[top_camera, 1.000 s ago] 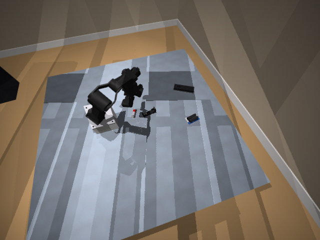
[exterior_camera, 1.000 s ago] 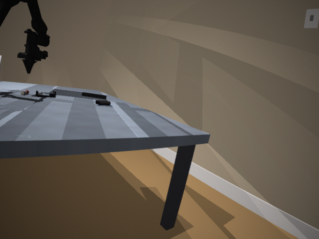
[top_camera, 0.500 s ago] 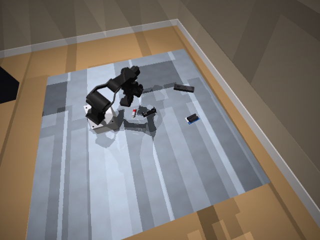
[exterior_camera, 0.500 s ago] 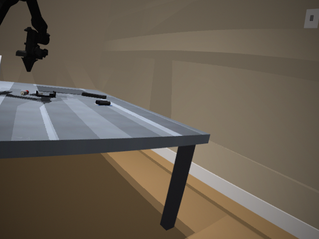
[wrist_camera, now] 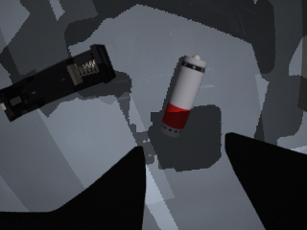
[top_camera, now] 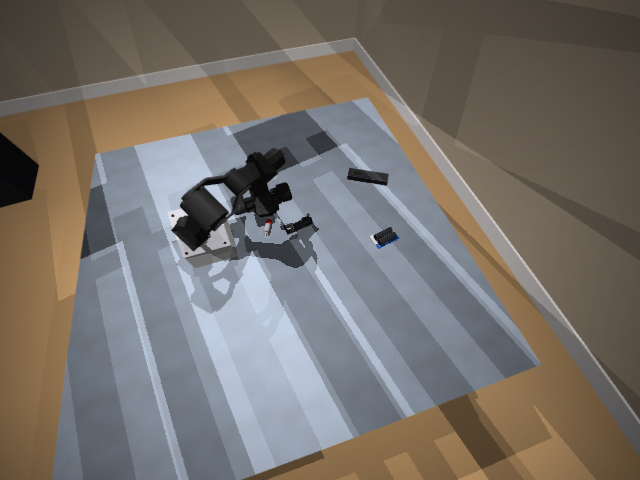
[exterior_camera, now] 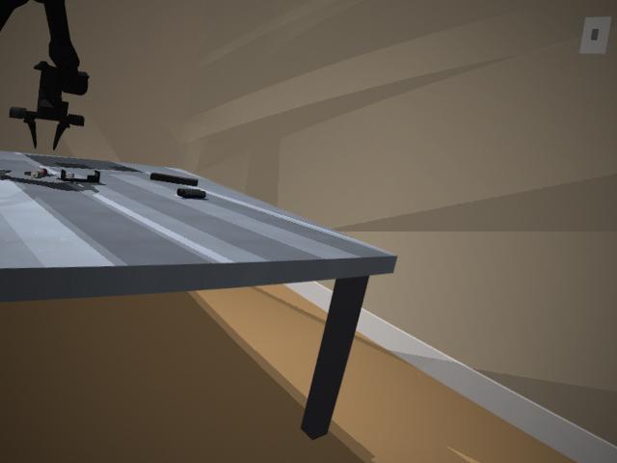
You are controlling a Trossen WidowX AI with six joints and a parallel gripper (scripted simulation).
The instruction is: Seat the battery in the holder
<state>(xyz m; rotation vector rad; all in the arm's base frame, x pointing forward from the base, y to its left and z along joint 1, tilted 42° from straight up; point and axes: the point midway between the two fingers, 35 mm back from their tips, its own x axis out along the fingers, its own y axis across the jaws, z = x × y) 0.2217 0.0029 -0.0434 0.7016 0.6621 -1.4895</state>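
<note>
The battery [top_camera: 267, 227] [exterior_camera: 37, 174] [wrist_camera: 184, 93] lies on its side on the table, outside the holder. Its white end with the small metal nub points away from my fingers in the wrist view, and its red, flat end is nearer them. The black holder [top_camera: 298, 225] [exterior_camera: 79, 179] [wrist_camera: 48, 91] lies beside it, empty, with its spring at the end nearer the battery. My gripper [exterior_camera: 44, 148] [wrist_camera: 184, 148] is open and empty, above the table. In the top view the fingertips are hidden by the arm.
A long black bar [top_camera: 367, 176] [exterior_camera: 174, 179] lies beyond the holder. A small blue board with a black ribbed part [top_camera: 385, 236] [exterior_camera: 191, 193] lies to the holder's right in the top view. The arm's pale base plate [top_camera: 205, 251] is left of the battery there.
</note>
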